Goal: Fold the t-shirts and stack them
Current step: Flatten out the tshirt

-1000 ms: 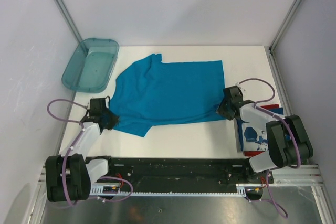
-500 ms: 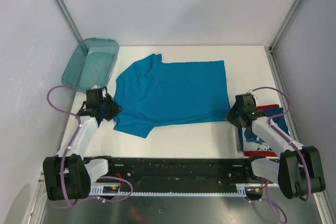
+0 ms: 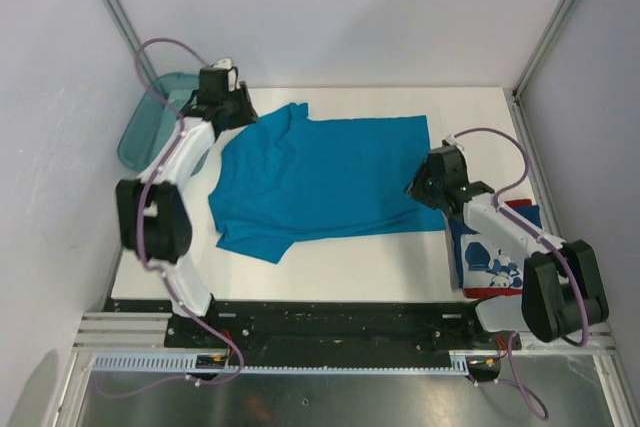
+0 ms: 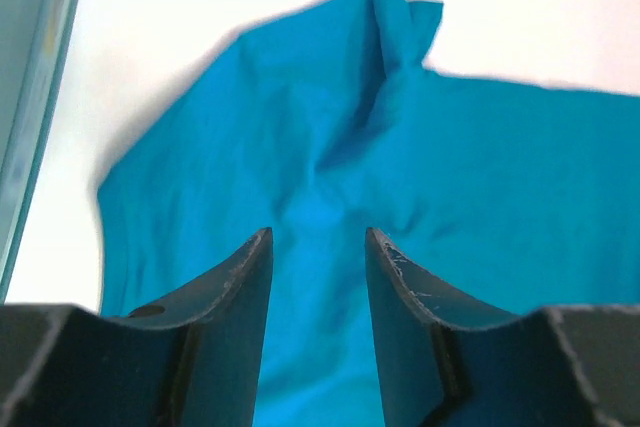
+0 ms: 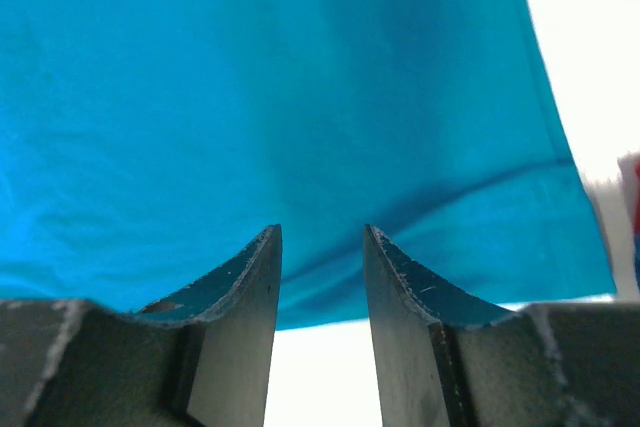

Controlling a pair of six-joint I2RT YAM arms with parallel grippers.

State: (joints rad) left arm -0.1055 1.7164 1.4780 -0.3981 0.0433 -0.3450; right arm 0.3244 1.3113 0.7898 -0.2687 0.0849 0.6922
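From above: teal t-shirt (image 3: 320, 182) lies spread flat mid-desk (image 3: 330, 262), folded dark blue t-shirt (image 3: 487, 267) at the right edge. Left wrist: left tool (image 4: 318, 239) half-open, empty, above the teal cloth's rumpled part. Right wrist: right tool (image 5: 322, 232) half-open, empty, over the teal hem.

Top view overhead, far; wrist views close, sharing teal t-shirt (image 3: 330, 172).
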